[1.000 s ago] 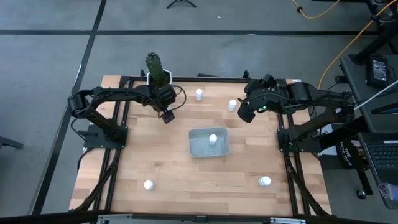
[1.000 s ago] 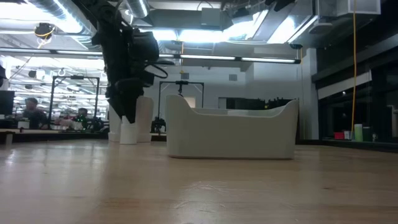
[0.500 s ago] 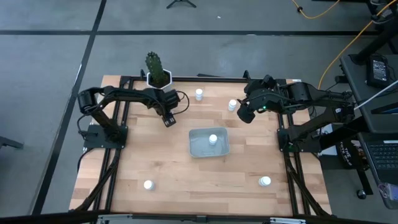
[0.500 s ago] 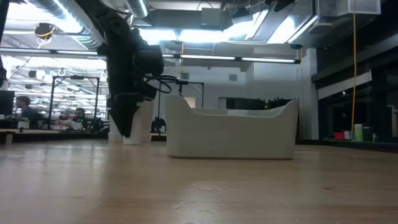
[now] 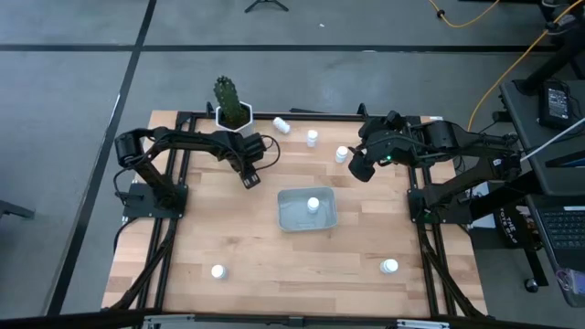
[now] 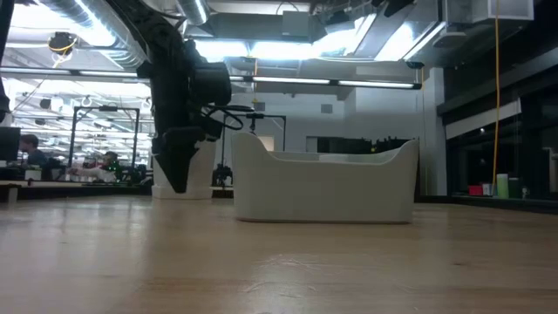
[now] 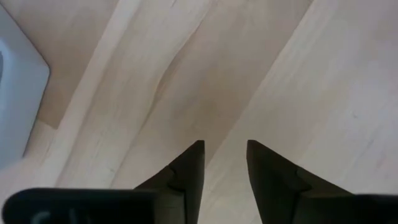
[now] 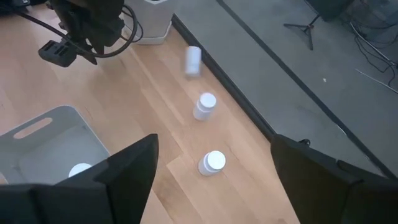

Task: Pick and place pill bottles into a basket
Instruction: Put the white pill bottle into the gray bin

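Left gripper (image 5: 249, 178) is hanging low over bare wood just off the basket's (image 5: 329, 217) far-left corner, fingers (image 7: 189, 171) nearly closed, only a thin slit between the tips, nothing in it. Probably idling or lining up; no bottle is sitting under it.

Right gripper (image 5: 360, 170) is hovering beside the standing bottle (image 5: 341, 154) near the far edge, fingers (image 8: 118, 171) spread wide and empty. My read: it's staging for that bottle (closest one to it).

Pill bottles:
- one in the basket (image 5: 313, 204), upright
- one standing further along the far edge (image 5: 312, 138)
- one lying on its side at the far rim (image 5: 281, 125), near the cactus pot (image 5: 232, 116) (looks blurred in the right wrist view (image 8: 193, 60), possibly rolling; risk of it going off the edge)
- two at the near side, well apart: (image 5: 218, 270) and (image 5: 390, 266)

So one in, five out.

Surface: pale wood-plank tabletop (image 5: 265, 247) on a dark frame, smooth enough that a tipped bottle rolls freely. Grey floor around it, yellow cable (image 5: 512, 68) running at the right. Low view is showing a lab with ceiling strip lights and people seated at desks in the far background (image 6: 35, 153).
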Motion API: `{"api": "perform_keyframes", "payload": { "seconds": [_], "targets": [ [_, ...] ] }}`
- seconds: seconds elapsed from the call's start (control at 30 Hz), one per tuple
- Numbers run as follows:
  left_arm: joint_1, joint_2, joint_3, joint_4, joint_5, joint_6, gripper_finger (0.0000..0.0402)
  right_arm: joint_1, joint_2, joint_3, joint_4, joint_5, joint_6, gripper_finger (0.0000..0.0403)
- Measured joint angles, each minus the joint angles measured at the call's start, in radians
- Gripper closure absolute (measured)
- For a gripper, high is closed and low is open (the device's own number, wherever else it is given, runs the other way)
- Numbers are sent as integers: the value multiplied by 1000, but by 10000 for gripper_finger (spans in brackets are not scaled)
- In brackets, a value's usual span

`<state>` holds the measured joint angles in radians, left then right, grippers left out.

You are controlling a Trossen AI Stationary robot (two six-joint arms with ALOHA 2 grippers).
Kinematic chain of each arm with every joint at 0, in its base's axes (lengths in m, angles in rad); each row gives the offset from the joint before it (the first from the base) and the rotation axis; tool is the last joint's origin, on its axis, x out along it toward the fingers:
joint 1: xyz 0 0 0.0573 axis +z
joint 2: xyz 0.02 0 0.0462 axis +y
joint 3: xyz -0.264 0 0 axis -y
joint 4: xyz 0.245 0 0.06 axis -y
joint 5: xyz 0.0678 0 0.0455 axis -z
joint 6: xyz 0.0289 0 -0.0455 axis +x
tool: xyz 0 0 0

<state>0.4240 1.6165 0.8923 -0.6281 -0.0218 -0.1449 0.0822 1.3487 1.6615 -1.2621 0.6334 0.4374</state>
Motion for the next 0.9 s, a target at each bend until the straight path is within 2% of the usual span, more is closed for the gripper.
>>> {"api": "perform_keyframes", "payload": {
  "seconds": [0.3, 0.5, 0.7, 0.9],
  "targets": [
    [-27, 0, 0, 2, 50, -16, 255, 0, 0, 0, 0, 0, -1, 92],
    [-59, 0, 0, 3, 56, -100, 247, 0, 20, 0, 1, -6, -49, 92],
    [-103, -11, 0, 1, 92, -219, 246, -20, 104, 0, 70, -100, -164, 92],
    [-178, -121, 45, -11, 102, -282, 247, -85, 185, 0, 159, -191, -291, 92]
  ]
}}
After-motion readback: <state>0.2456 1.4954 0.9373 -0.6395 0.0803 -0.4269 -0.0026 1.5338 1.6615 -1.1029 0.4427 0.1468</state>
